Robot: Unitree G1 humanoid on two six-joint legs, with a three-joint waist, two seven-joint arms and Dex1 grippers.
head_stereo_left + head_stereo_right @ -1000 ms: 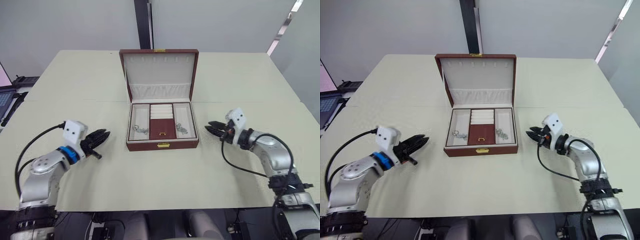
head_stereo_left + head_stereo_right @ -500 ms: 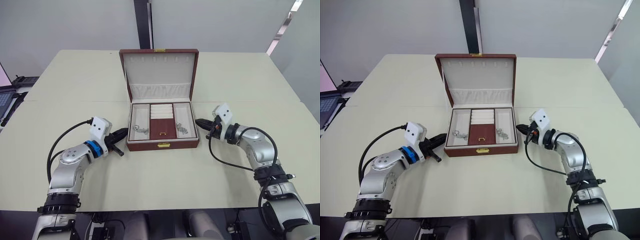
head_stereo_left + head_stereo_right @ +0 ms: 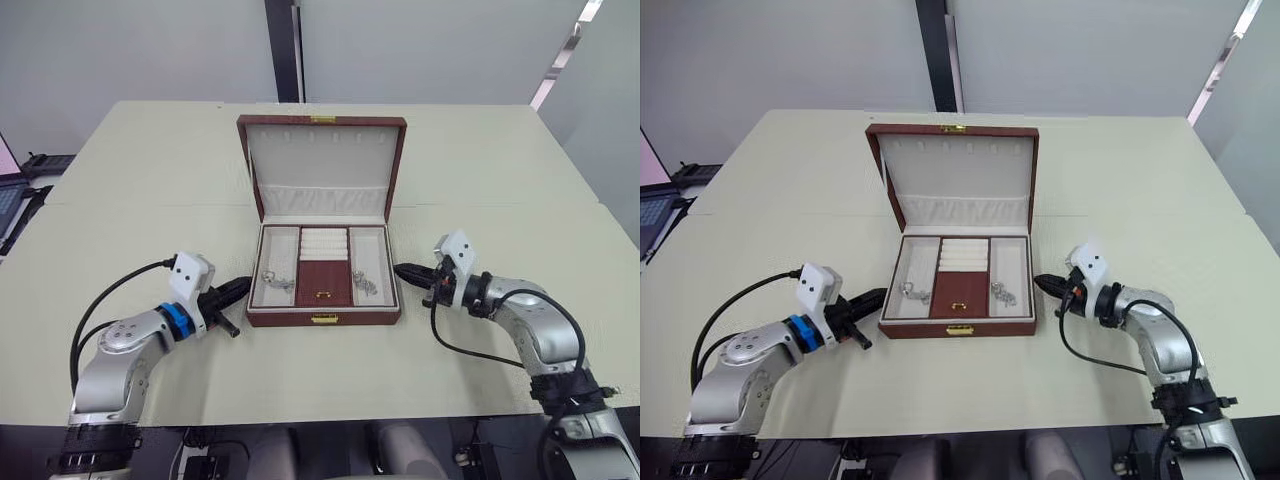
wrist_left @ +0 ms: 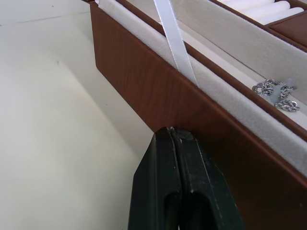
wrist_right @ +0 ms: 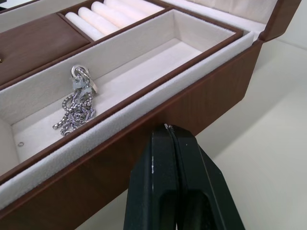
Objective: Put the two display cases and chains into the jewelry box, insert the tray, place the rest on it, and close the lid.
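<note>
Pressing: left end effector (image 4: 173,136), fingers together, tip against jewelry box (image 3: 322,318) left wall
Right end effector (image 5: 171,130): fingers together, touching right wall
Lid (image 3: 322,165): upright
Chains (image 5: 76,106): 2, side compartments

Open brown jewelry box (image 3: 323,318) mid-table, lid (image 3: 322,168) upright, silver chains (image 3: 273,281) in both side compartments.

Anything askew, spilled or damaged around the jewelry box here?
Nothing stands out. The jewelry box sits square on the table, lid upright, chains in its side compartments. Both shut grippers, left and right, press its side walls.
</note>
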